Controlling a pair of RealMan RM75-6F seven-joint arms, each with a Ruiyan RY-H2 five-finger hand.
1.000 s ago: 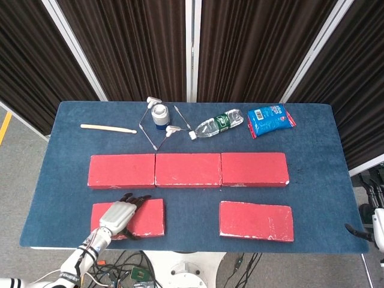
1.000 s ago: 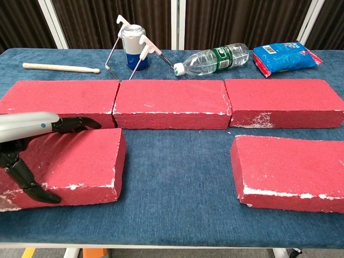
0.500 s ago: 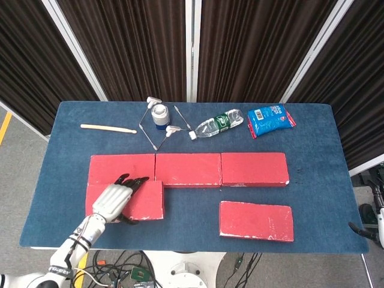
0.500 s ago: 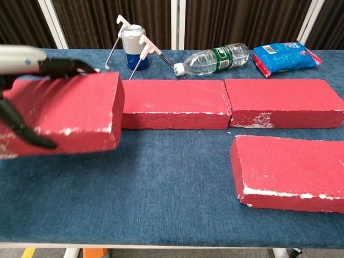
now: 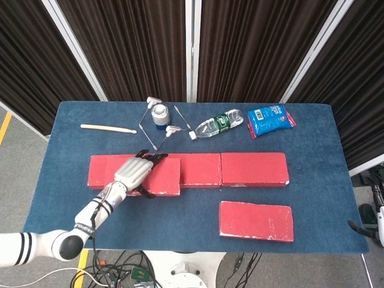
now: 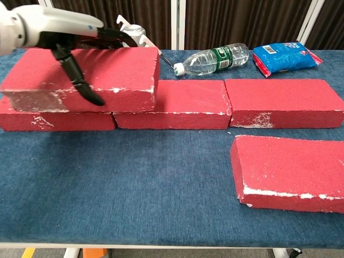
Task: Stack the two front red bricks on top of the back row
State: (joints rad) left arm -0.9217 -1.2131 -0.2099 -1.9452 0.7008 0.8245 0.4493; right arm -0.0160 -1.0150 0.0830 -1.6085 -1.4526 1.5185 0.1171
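Observation:
My left hand (image 5: 136, 173) (image 6: 80, 40) grips a red brick (image 5: 157, 177) (image 6: 118, 75) and holds it over the back row, above the seam between the left back brick (image 5: 102, 171) (image 6: 54, 121) and the middle back brick (image 5: 201, 170) (image 6: 188, 102). Whether it touches the row I cannot tell. The right back brick (image 5: 254, 168) (image 6: 282, 102) completes the row. The other front red brick (image 5: 256, 220) (image 6: 290, 172) lies on the blue tabletop (image 5: 180, 216) at the front right. The right hand is out of the chest view but shows at the right edge of the head view.
Behind the row lie a wooden stick (image 5: 108, 128), a can (image 5: 159, 114) (image 6: 129, 33) with white-handled tools (image 5: 150, 132), a plastic bottle (image 5: 217, 123) (image 6: 215, 58) and a blue packet (image 5: 270, 119) (image 6: 285, 55). Dark curtains hang behind the table.
My left hand lifted the front left brick off the table and carried it back and to the right, up over the back row.

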